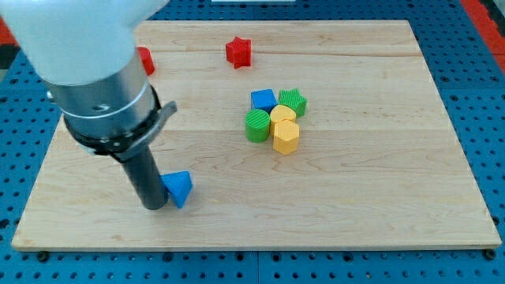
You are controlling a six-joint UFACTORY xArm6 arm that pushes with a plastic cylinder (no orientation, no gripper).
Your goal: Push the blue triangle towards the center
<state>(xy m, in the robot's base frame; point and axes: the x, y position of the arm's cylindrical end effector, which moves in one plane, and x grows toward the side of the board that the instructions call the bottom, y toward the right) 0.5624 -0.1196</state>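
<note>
**Tip against the blue triangle, lower left of the worktop**

My tip (152,207) touches the left side of the blue triangle (178,188), which lies in the lower-left part of the worktop (371,197), well apart from the centre. The arm ends in a plain rod, so there is no hand to be released or clenched.

Near the centre sits a tight cluster: a blue block (263,100), a green block (293,102) just to its right, a green cylinder (256,125), a yellow block (282,116) and a second yellow block (286,136) below it.

A red star (238,52) lies near the view's top. A red block (146,61) peeks out beside the arm's body, its shape hidden.
</note>
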